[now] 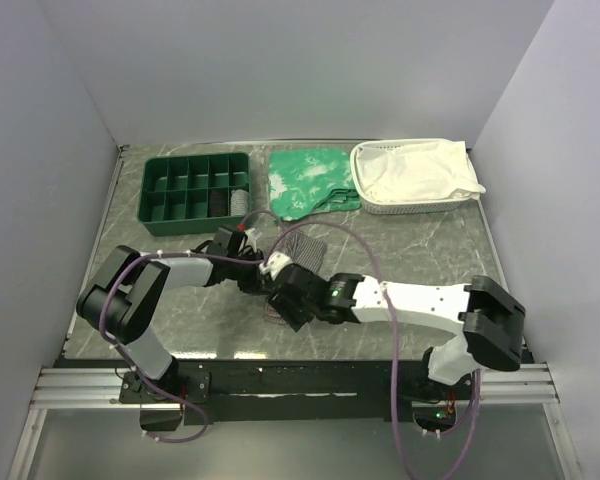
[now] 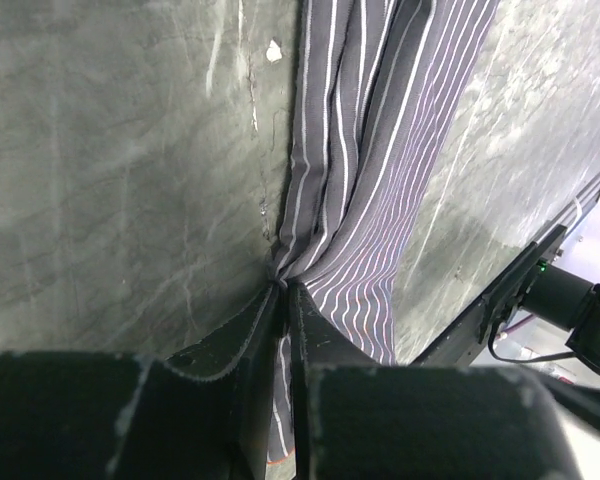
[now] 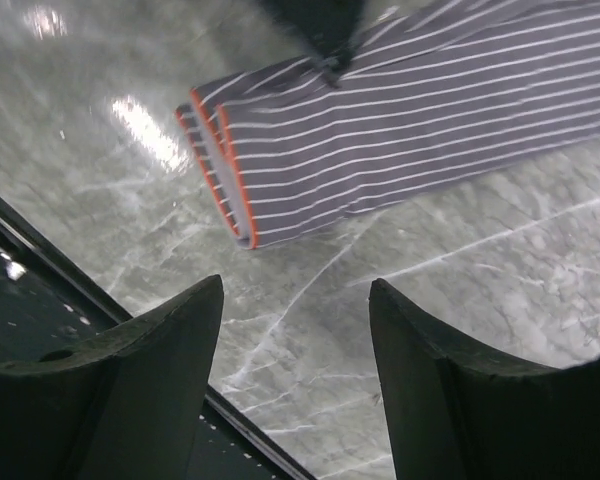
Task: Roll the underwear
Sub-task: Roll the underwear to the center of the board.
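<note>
On the marbled table (image 1: 430, 260), a white basket (image 1: 420, 208) at upper right holds white cloth (image 1: 415, 170). The green divided tray (image 1: 146, 192) at upper left holds rolled cloths (image 1: 230, 201) in right-hand compartments. The striped underwear (image 1: 300, 243) lies folded mid-frame, with the left tool (image 2: 285, 288) clamped on its edge and the right tool (image 3: 295, 330) spread apart.

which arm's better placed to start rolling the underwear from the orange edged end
Right, probably. The right gripper is open and empty, with the orange-edged end of the underwear just ahead of its fingers. The left gripper is shut on a pinch of the fabric's side, so it is occupied.
</note>
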